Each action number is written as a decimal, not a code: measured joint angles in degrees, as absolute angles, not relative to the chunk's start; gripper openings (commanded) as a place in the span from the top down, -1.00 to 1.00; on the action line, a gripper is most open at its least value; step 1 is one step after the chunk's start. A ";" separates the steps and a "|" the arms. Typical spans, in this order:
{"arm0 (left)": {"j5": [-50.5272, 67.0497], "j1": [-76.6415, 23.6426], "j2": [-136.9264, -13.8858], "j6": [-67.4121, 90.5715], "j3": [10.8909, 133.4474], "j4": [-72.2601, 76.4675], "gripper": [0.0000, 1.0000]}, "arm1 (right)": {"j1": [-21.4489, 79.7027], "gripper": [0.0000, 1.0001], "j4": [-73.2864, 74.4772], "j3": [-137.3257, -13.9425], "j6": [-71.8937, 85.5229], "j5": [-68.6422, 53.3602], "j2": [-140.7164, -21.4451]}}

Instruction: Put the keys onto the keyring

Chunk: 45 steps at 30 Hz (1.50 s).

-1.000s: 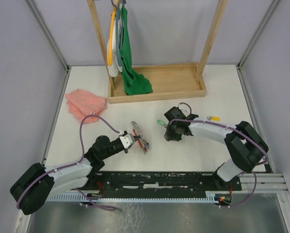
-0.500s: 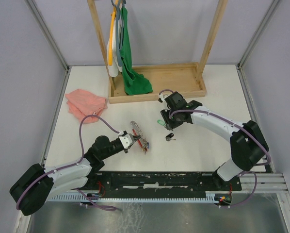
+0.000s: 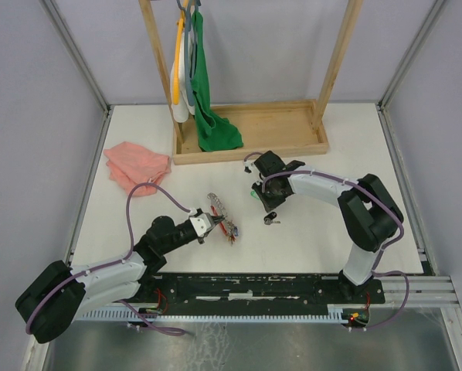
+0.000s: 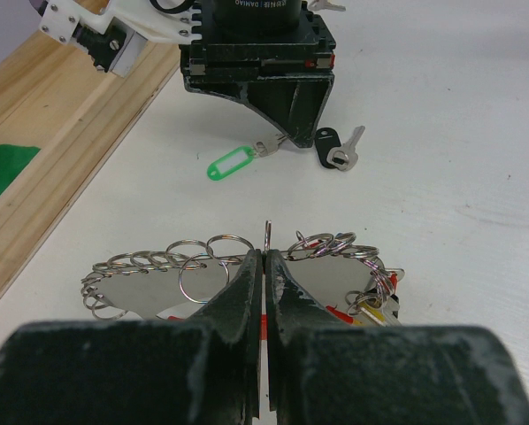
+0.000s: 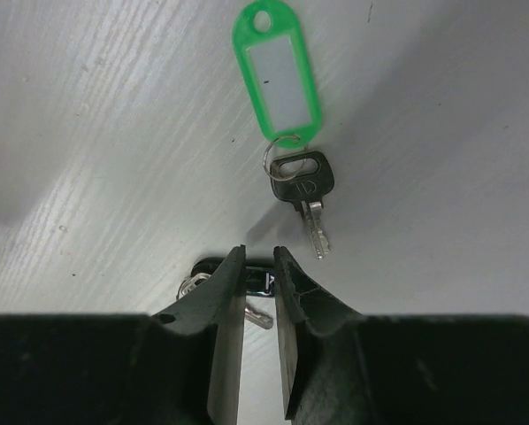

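My left gripper (image 3: 211, 222) is shut on the thin wire of the keyring (image 4: 335, 257), which is held up above the table with several small split rings and red and yellow tagged keys (image 4: 379, 305) bunched at its right end. It also shows in the top view (image 3: 224, 219). A green-tagged key (image 5: 282, 97) lies just ahead of my right gripper (image 5: 259, 252), whose jaws stand slightly apart and hold nothing. A black-tagged key (image 3: 271, 219) lies on the table, partly under the right fingers in the right wrist view (image 5: 263, 282). Both keys also show in the left wrist view, green (image 4: 231, 163) and black (image 4: 333, 149).
A wooden rack base (image 3: 270, 127) with a green cloth (image 3: 212, 127) stands at the back. A pink cloth (image 3: 136, 165) lies at the back left. The right arm (image 3: 331, 189) reaches across the table's right half.
The right gripper has let go of the black-tagged key, which now lies on the table, and has moved back and left over the green-tagged key. The left gripper has not moved.
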<state>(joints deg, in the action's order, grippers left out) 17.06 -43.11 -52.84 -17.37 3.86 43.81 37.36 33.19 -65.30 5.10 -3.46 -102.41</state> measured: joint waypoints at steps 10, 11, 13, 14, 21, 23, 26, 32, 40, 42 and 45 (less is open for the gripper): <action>17.17 -43.11 -52.84 -17.37 3.86 43.79 0.95 | 37.41 0.46 34.76 -64.75 7.70 -2.04 -103.53; 17.23 -43.11 -52.84 -17.37 3.86 43.79 0.95 | 37.54 0.46 35.22 -64.23 8.21 -1.96 -103.07; 17.56 -43.11 -52.84 -17.37 3.86 43.79 0.95 | 37.87 0.45 36.34 -62.94 9.08 -1.93 -101.95; 17.69 -43.11 -52.84 -17.37 3.86 43.79 0.95 | 38.13 0.44 37.21 -62.22 9.45 -1.96 -101.34; 18.09 -43.11 -52.80 -17.37 3.86 43.77 0.95 | 41.17 0.28 41.28 -61.12 10.00 -1.89 -98.10; 18.06 -43.11 -52.62 -17.37 3.86 43.77 0.95 | 42.30 0.24 41.91 -61.25 9.43 -1.30 -97.03; 18.02 -43.11 -52.10 -17.37 3.86 43.79 0.95 | 44.29 0.17 42.61 -62.28 8.62 0.01 -96.29; 18.00 -43.11 -51.96 -17.37 3.86 43.81 0.95 | 46.65 0.13 43.00 -65.23 10.11 1.89 -96.77; 18.02 -43.11 -51.96 -17.37 3.86 43.81 0.95 | 49.19 0.22 43.11 -67.75 15.11 4.95 -100.99; 18.02 -43.11 -51.96 -17.37 3.86 43.81 0.95 | 49.87 0.23 43.22 -67.83 16.40 5.56 -102.21; 18.02 -43.11 -51.96 -17.37 3.86 43.81 0.95 | 50.52 0.27 43.59 -68.10 17.67 6.57 -103.35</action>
